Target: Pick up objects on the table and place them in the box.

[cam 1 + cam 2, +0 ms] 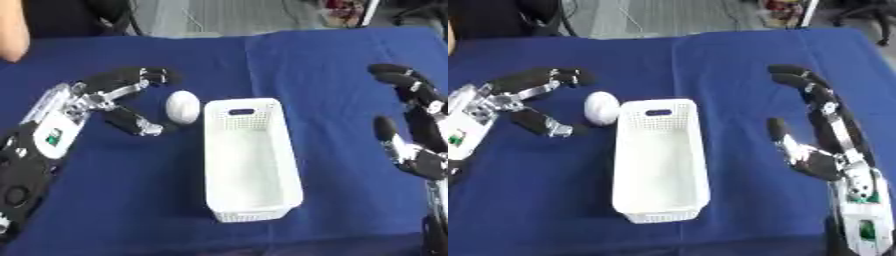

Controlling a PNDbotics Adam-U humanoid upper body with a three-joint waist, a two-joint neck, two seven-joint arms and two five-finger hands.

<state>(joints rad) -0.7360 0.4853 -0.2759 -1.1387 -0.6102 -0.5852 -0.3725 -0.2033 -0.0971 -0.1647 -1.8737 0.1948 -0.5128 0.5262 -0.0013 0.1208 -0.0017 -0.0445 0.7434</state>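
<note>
A white ball lies on the blue cloth, just left of the white perforated box point(248, 159), near the box's far end. The box holds nothing that I can see. My left hand point(109, 100) is open beside the ball, its fingers point(140, 79) arched above and left of it and its thumb point(133, 121) below it, with a small gap to the ball. My right hand point(826, 145) hovers open to the right of the box, fingers pointing up and away, holding nothing.
The blue tablecloth point(122, 190) covers the table. A person's arm point(12, 35) shows at the far left edge, away from the objects. The floor and chair legs lie beyond the table's far edge.
</note>
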